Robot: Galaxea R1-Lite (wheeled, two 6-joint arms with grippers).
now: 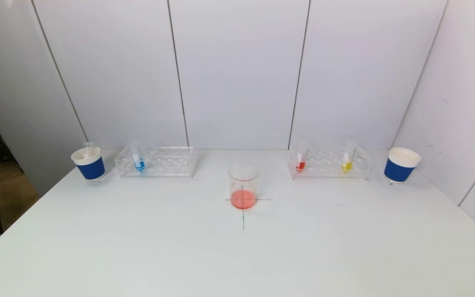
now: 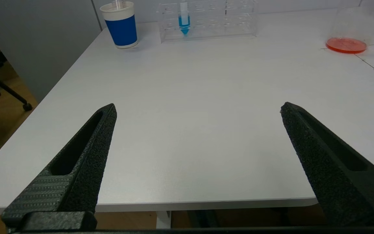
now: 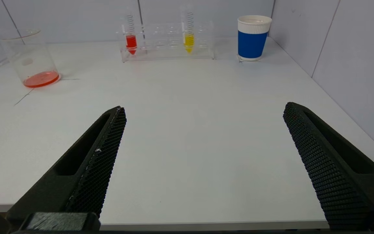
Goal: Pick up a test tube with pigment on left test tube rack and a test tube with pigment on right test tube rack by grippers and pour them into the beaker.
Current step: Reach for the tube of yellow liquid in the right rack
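Note:
A clear beaker [image 1: 243,185] with orange-red liquid in its bottom stands at the table's middle on a drawn cross. The left clear rack [image 1: 157,162] holds a tube with blue pigment [image 1: 137,156]. The right clear rack [image 1: 330,163] holds a tube with red pigment [image 1: 302,156] and a tube with yellow pigment [image 1: 348,156]. Neither gripper shows in the head view. My left gripper [image 2: 198,109] is open and empty over the table's near edge, far from the blue tube [image 2: 184,18]. My right gripper [image 3: 204,110] is open and empty, far from the red tube [image 3: 130,35] and the yellow tube [image 3: 189,32].
A blue-and-white paper cup [image 1: 88,163] with an empty tube in it stands left of the left rack. Another such cup [image 1: 400,165] stands right of the right rack. Grey wall panels close the back and right side; the table's left edge drops to the floor.

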